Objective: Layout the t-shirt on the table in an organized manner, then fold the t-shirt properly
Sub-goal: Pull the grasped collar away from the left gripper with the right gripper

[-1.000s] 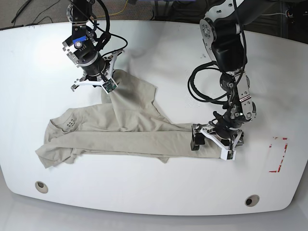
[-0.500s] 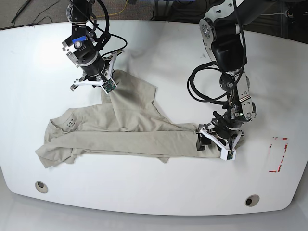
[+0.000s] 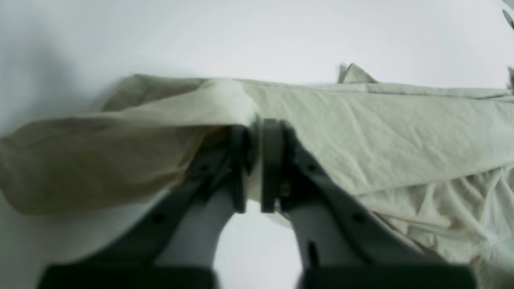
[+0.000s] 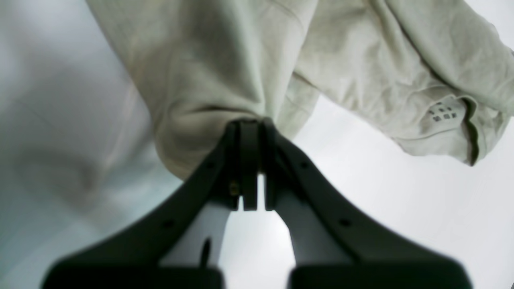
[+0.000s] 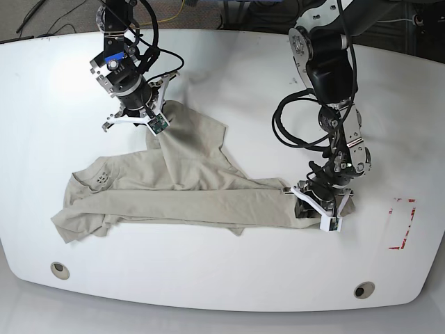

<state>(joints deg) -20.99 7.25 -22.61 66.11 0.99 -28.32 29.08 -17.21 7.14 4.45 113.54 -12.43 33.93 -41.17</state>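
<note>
White and glossy, the large rounded tabletop (image 5: 229, 278) shows nearest to us two round grommet holes (image 5: 60, 270) along its front edge, with a red tape rectangle outline (image 5: 403, 223) off to one side. Just beyond the holes we see the wrinkled light beige-grey cotton t-shirt (image 5: 174, 198) stretched in a long, roughly folded band across the middle of the table, its collar end with the small printed label (image 5: 101, 179) lying toward the side of our right arm. At the opposite end of that band, our left gripper (image 5: 314, 206) hangs low over the table with its dark fingers (image 3: 273, 160) pressed together on the cloth; in the left wrist view we see a fold of the fabric pinched between them and bunched to one side, so it is clamped on the shirt's edge. Farther back, a flap of the shirt rises up from the band toward our right gripper (image 5: 154, 115), which hangs above the table. In the right wrist view its black fingers (image 4: 249, 160) are closed tight on a gathered bunch of the fabric, which drapes away from them down to the table, the printed label visible below. Behind the table's far edge we see dark floor and cables (image 5: 42, 17).
</note>
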